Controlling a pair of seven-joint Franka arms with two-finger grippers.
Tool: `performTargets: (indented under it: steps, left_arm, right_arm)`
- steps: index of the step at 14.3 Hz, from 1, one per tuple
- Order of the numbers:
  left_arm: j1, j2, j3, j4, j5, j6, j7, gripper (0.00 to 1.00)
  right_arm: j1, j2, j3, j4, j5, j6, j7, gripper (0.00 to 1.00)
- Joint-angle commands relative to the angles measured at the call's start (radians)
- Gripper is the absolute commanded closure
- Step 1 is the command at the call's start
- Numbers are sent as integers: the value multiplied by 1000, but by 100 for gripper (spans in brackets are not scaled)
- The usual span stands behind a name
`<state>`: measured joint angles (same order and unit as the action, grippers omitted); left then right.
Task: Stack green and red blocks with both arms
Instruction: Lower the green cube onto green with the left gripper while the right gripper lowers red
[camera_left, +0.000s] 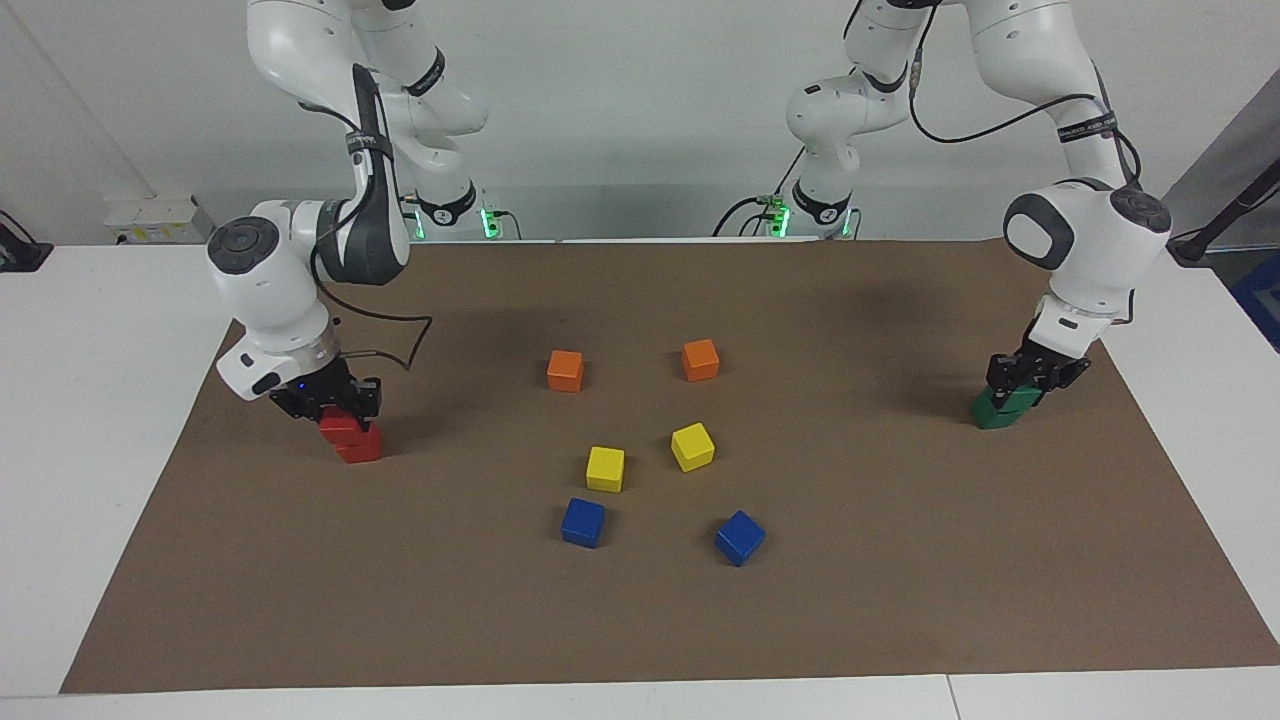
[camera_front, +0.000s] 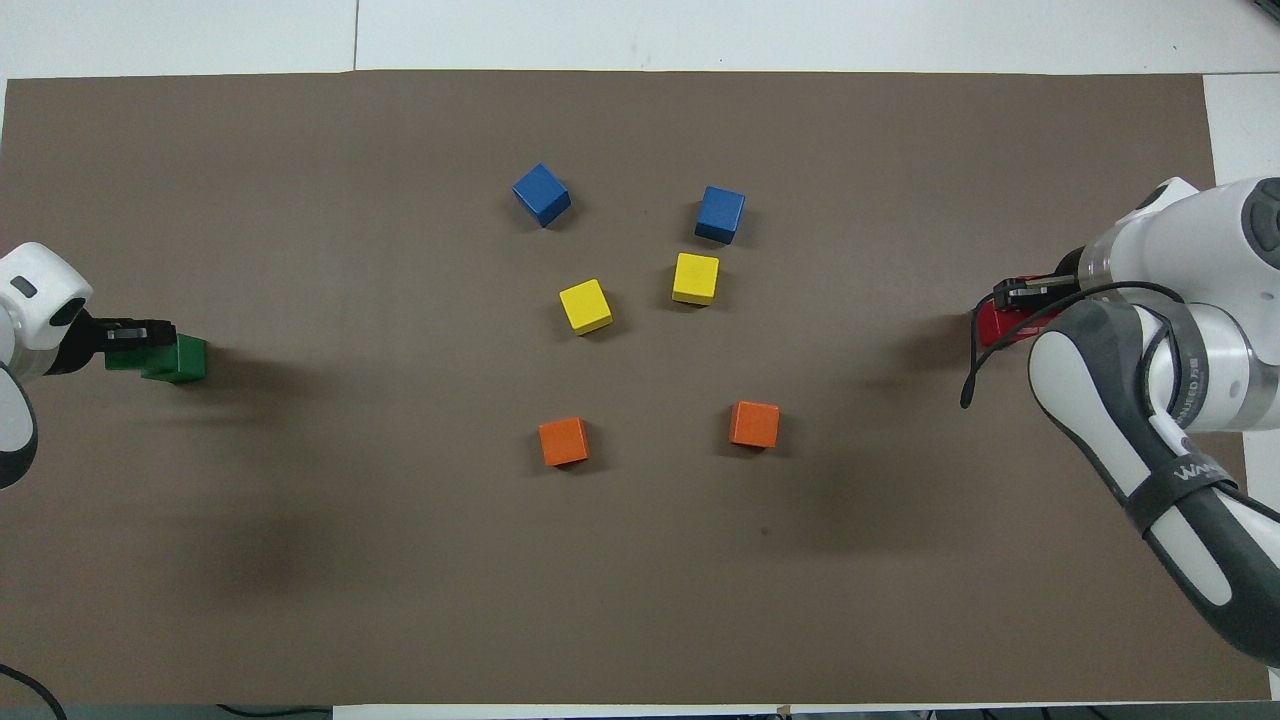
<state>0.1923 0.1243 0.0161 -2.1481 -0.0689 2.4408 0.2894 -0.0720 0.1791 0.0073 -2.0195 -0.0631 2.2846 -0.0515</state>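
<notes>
At the right arm's end of the mat, my right gripper (camera_left: 335, 405) is shut on a red block (camera_left: 338, 424), which sits on top of a second red block (camera_left: 362, 446), a little off its centre. In the overhead view the right gripper (camera_front: 1025, 293) covers most of this red pair (camera_front: 1000, 326). At the left arm's end, my left gripper (camera_left: 1028, 383) is shut on a green block (camera_left: 1022, 400), which rests on another green block (camera_left: 990, 413), also slightly offset. From overhead, the left gripper (camera_front: 130, 333) is over the green pair, and the lower green block (camera_front: 182, 358) sticks out.
Near the middle of the brown mat (camera_left: 900, 560) lie two orange cubes (camera_left: 565, 370) (camera_left: 700, 359), nearest the robots. Farther out are two yellow cubes (camera_left: 605, 468) (camera_left: 692, 446), then two blue cubes (camera_left: 583, 522) (camera_left: 739, 537). White table surrounds the mat.
</notes>
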Motion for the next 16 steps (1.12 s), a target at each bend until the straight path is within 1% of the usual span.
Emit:
performTargets:
  steps: [1, 9, 10, 11, 12, 16]
  left_arm:
    - [18, 9, -7, -19, -20, 27, 8, 100]
    - [9, 12, -7, -15, -19, 30, -2, 100]
    - [9, 14, -7, -9, -19, 27, -2, 85]
    - [9, 14, -7, -9, -19, 27, -2, 24]
    - [9, 14, -7, -6, -19, 26, -1, 0]
    - [10, 15, -7, 8, -19, 14, 1, 0]
  right_arm:
    - [-31, -24, 11, -35, 3, 32, -39, 100]
    - [-28, -27, 11, -93, 3, 102, -103, 100]
    - [-28, -29, 11, -102, 2, 116, -113, 100]
    - [-28, -30, 13, -108, 2, 128, -129, 100]
    - [-28, -30, 13, -113, 2, 131, -137, 100]
    - [-28, -33, 11, -119, 2, 130, -148, 100]
